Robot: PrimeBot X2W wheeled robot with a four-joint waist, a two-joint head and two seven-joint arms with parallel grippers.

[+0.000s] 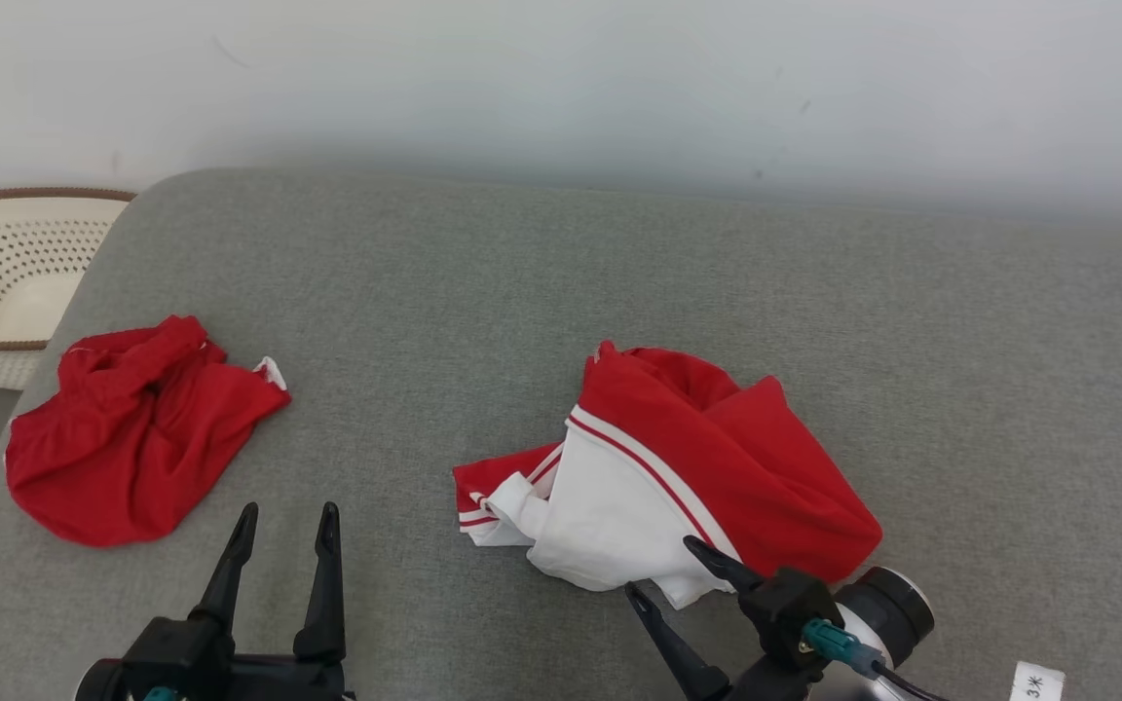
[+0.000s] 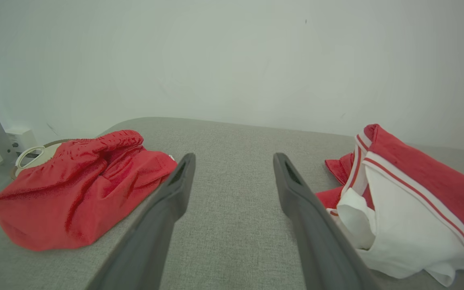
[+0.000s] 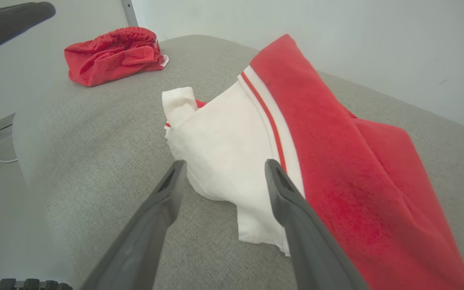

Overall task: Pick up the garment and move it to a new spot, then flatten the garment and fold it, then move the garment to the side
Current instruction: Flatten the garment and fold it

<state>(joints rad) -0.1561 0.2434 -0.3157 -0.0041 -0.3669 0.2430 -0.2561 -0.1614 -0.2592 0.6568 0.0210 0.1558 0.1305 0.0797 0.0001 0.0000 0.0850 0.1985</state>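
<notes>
The right hand (image 1: 658,564) gapes empty at the red-and-white garment (image 1: 717,458) — the left hand (image 1: 289,508), also apart, hovers over the bench (image 1: 522,292).

free: grey surface (image 1: 405,321) between garments | obstacles: red garment (image 1: 132,428) left; red-white garment (image 1: 678,467) right

Right hand (image 3: 224,162), fingers spread, at crumpled garment (image 3: 316,133).
</notes>
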